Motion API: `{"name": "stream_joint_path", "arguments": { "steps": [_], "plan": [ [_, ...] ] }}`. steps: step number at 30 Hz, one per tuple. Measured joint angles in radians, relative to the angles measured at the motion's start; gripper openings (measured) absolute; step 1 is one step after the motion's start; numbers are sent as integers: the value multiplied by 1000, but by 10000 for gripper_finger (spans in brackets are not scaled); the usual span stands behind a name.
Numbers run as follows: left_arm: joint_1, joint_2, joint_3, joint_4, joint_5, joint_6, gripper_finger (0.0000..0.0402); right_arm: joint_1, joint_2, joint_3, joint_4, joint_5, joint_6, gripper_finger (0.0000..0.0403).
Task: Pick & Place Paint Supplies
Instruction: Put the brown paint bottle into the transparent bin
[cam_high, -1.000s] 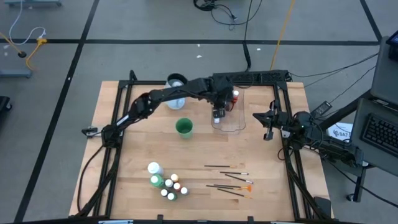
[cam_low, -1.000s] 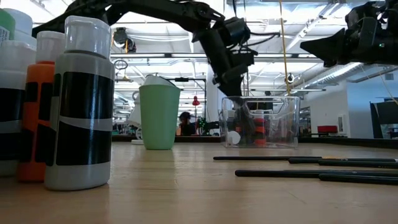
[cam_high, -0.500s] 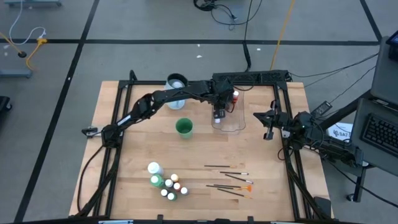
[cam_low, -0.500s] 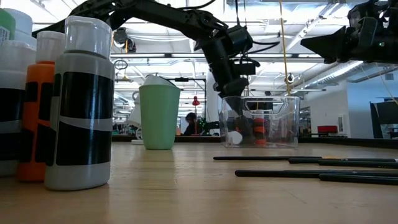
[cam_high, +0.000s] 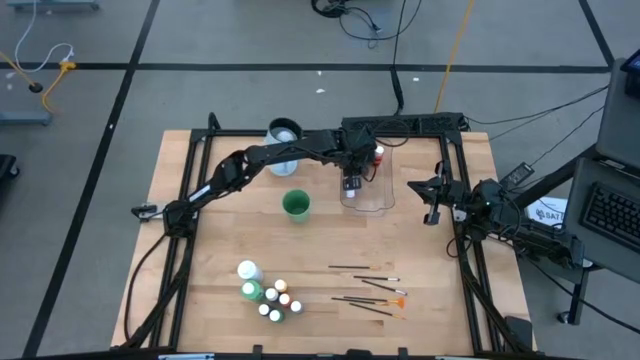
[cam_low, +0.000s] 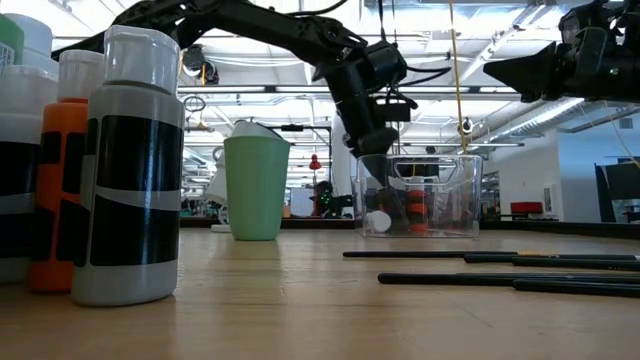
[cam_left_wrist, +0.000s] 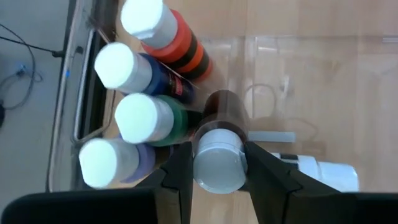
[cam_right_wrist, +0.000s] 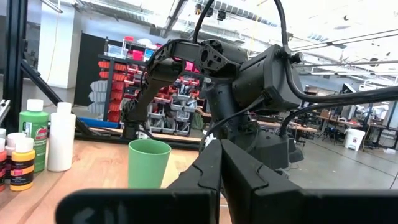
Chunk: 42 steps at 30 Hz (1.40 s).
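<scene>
One small brown paint bottle with a pale grey cap (cam_left_wrist: 217, 158) sits between the left tool's (cam_left_wrist: 217, 180) two dark fingers (cam_left_wrist: 177, 180), which press on the cap from both sides; only the left wrist view shows this grip. Just beyond the left tool in that view, four upright white-capped paint bottles (cam_left_wrist: 134, 115) in orange, blue, green and lilac stand packed together along one wall of the clear rectangular plastic tub (cam_left_wrist: 292, 74), touching each other, and a white bottle (cam_left_wrist: 323, 174) lies on its side on the tub floor beside the held one.

The low view shows what the wrist view cannot: the left tool (cam_low: 372, 160) hangs at the tub's (cam_low: 445, 195) rim, with the bottles inside as blurred colours. Nearest that camera, far from the tool, stand a black-labelled clear-capped bottle (cam_low: 128, 165) and an orange bottle (cam_low: 62, 170), and thin dark-handled brushes (cam_low: 500, 270) lie flat on the wooden bench (cam_low: 320, 310).

From above, the left tool (cam_high: 352, 182) is over the tub (cam_high: 380, 200), a green plastic cup (cam_high: 296, 205) stands near it, and a cluster of small bottles (cam_high: 268, 295) and the brushes (cam_high: 370, 290) lie well apart from it toward the bench's near edge.

The right tool (cam_high: 432, 205) waits beside the tub with its fingers (cam_right_wrist: 211, 168) closed together, holding nothing.
</scene>
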Motion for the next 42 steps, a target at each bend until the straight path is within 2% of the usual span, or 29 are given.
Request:
{"name": "stream_joint_path", "arguments": {
  "steps": [10,17,21,27,38,42],
  "plan": [
    [-15,4,-2,110,-2,128,114,0,0,0,-9,0,0,4],
    [-34,4,-2,93,-10,214,114,0,0,0,-12,0,1,4],
    [-41,4,-2,75,-78,239,114,0,0,0,-12,0,1,4],
    [-47,2,-2,-88,-226,242,115,0,1,0,-23,0,1,4],
    [-33,-10,-1,-165,-248,212,115,0,1,0,-23,0,2,4],
    [-44,-24,-1,-138,-311,248,115,0,1,0,-23,0,2,4]
  ]
}}
